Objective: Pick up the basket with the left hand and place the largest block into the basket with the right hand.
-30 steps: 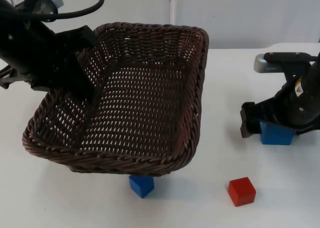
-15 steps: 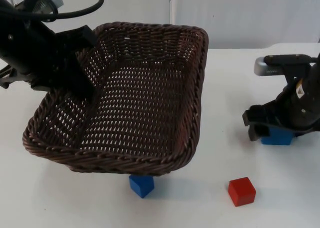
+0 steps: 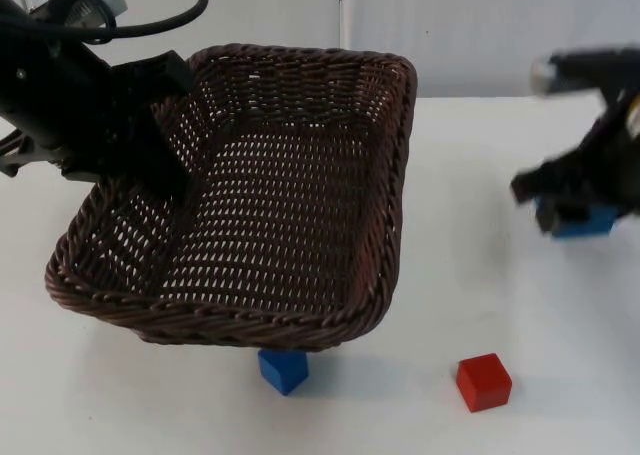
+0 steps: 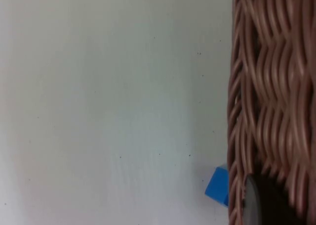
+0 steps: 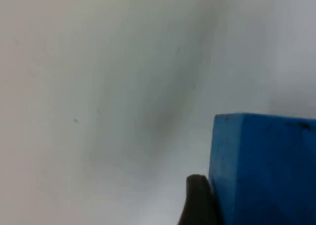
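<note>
Basket: dark brown woven wicker basket (image 3: pixel 250 205), rectangular, held tilted above the white table top (image 3: pixel 450 315); position unchanged from a second ago.
Left gripper: left gripper (image 3: pixel 165 170) clamped on the basket's 9 o'clock rim, one black fingertip (image 4: pixel 259 202) against the weave; unchanged.
Large block: large blue cube (image 3: pixel 585 220), the biggest of the three, at the table's 3 o'clock edge, now lifted off the table, further up and to the right than before; its blue face (image 5: pixel 261 168) sits beside a black fingertip (image 5: pixel 197 200).
Right gripper: right gripper (image 3: pixel 575 200) closed on the large blue cube; has risen with it.
Small block: small blue cube (image 3: pixel 283 369) at the basket's 6 o'clock, partly under its rim; unmoved.
Red block: red cube (image 3: pixel 484 382) at the table's 5 o'clock; unmoved.
</note>
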{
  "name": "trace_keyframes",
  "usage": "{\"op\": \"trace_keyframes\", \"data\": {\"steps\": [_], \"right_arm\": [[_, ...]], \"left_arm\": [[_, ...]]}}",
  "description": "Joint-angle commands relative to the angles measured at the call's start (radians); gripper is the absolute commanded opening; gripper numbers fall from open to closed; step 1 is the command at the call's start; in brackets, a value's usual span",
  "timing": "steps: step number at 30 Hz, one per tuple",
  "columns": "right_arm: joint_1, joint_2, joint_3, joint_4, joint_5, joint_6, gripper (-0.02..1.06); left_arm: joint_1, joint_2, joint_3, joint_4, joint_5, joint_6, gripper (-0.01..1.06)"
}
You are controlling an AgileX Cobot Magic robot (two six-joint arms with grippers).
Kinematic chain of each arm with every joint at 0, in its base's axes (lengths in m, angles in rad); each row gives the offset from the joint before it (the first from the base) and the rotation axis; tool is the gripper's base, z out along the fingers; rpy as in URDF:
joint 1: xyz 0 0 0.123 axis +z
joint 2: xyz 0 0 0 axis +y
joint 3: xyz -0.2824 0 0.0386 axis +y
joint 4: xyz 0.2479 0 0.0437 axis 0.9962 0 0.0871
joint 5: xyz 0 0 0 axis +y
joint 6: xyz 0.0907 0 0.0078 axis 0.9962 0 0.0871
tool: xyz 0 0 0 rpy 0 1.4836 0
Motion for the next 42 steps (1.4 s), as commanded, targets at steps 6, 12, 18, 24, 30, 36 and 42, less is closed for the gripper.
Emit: {"op": "trace_keyframes", "data": {"steps": [6, 12, 18, 24, 30, 36, 42], "right_arm": [[0.003, -0.220, -0.004, -0.005, 0.102, -0.023, 0.00], [0.005, -0.429, -0.004, 0.001, 0.162, -0.023, 0.00], [0.005, -0.544, -0.004, 0.001, 0.205, -0.030, 0.00], [0.005, -0.570, -0.004, 0.002, 0.234, -0.038, 0.00], [0.005, -0.570, -0.004, 0.002, 0.236, -0.045, 0.00], [0.005, -0.570, -0.004, 0.002, 0.236, -0.045, 0.00], [0.005, -0.570, -0.004, 0.002, 0.230, -0.045, 0.00]], "left_arm": [[0.000, -0.016, 0.003, -0.018, -0.002, -0.004, 0.00], [0.000, -0.016, 0.003, -0.018, -0.002, -0.004, 0.00], [0.000, -0.016, 0.003, -0.018, -0.002, -0.004, 0.00], [0.000, -0.016, 0.003, -0.018, -0.009, -0.004, 0.00], [0.000, -0.016, 0.003, -0.018, -0.056, -0.004, 0.00], [0.000, -0.016, 0.003, -0.018, -0.126, -0.004, 0.00], [0.000, -0.016, 0.003, -0.018, -0.182, -0.004, 0.00]]}}
